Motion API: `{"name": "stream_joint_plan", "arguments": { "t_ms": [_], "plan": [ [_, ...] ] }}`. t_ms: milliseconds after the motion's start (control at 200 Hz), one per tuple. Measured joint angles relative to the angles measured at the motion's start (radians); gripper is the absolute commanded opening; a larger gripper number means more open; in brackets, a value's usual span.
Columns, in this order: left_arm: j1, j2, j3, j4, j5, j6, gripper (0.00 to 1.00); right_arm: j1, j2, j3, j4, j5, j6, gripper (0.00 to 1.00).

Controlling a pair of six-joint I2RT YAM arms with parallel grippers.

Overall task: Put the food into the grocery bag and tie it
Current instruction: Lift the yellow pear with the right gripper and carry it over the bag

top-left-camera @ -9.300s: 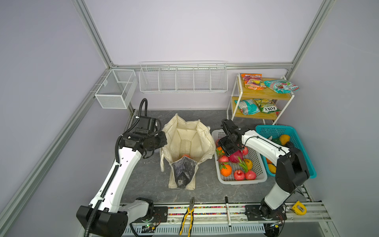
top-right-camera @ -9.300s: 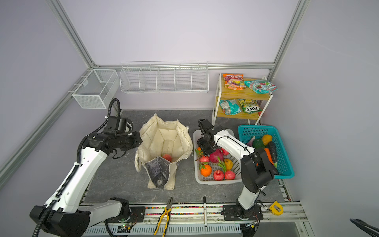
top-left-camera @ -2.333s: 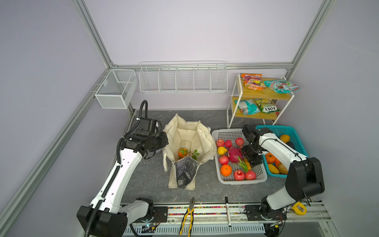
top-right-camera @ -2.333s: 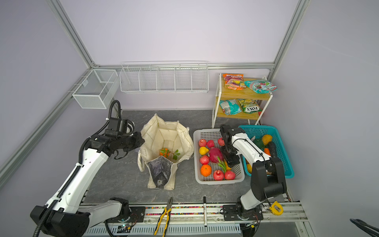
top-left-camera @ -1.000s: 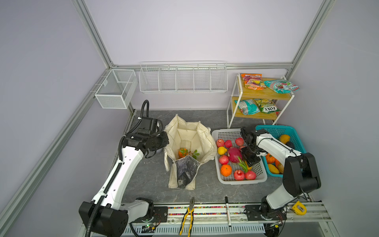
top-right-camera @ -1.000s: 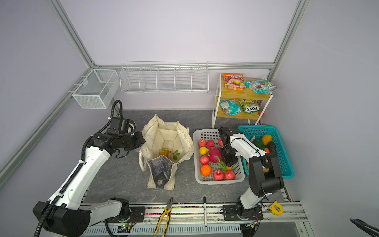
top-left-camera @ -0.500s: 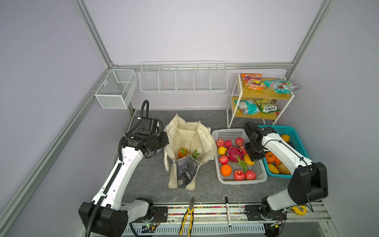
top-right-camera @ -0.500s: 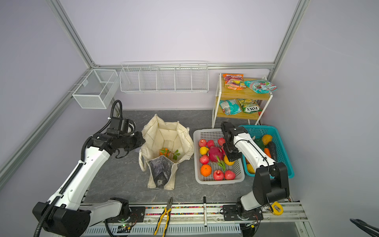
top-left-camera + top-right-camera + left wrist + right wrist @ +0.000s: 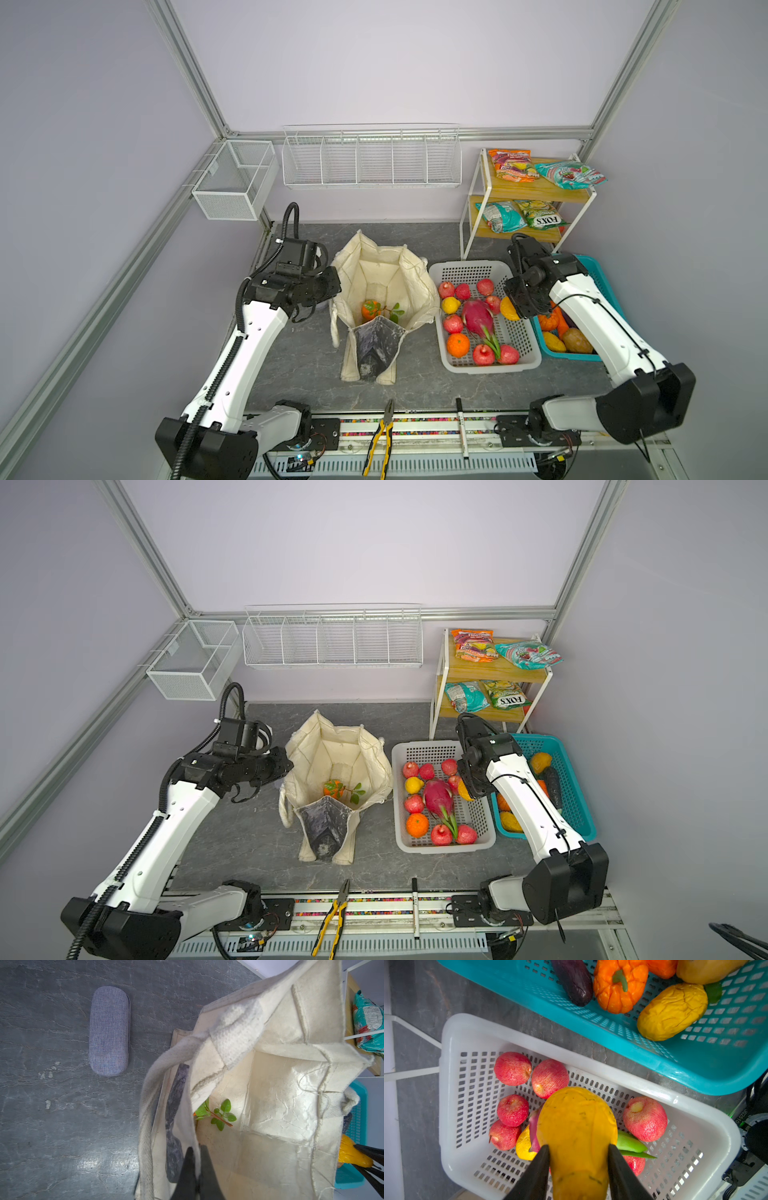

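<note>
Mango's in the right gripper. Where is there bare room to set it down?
Most room: the grocery bag floor, bare behind the leafy orange. On the table, bare strips run between bag and front rail, and between bag and back wall. Crowded: white basket and teal basket; a grey case lies beside the bag on the left arm's side.

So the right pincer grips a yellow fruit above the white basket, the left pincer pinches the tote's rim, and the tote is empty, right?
Not empty: an orange with a leafy twig lies in the tote, in both top views. The right pincer grips the yellow fruit above the white basket; the left pincer pinches the tote's rim.
</note>
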Motion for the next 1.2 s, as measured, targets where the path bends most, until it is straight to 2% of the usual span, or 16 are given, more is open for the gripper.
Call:
{"name": "stream_joint_plan", "arguments": {
  "t_ms": [215, 445, 670, 890, 1200],
  "plan": [
    [0.0, -0.001, 0.0, 0.0, 0.0, 0.0, 0.0, 0.055, -0.012, 0.092, -0.004, -0.018, -0.031, 0.45],
    [0.0, -0.001, 0.0, 0.0, 0.0, 0.0, 0.0, 0.153, 0.034, 0.295, 0.014, -0.052, -0.086, 0.45],
    [0.0, -0.001, 0.0, 0.0, 0.002, 0.0, 0.0, 0.332, 0.204, 0.542, 0.114, -0.111, -0.2, 0.45],
    [0.0, -0.001, 0.0, 0.0, 0.01, 0.001, 0.0, 0.497, 0.389, 0.7, 0.245, -0.215, -0.332, 0.46],
    [0.0, -0.001, 0.0, -0.002, 0.016, 0.005, 0.0, 0.575, 0.607, 0.848, 0.3, -0.401, -0.451, 0.47]
  ]
}}
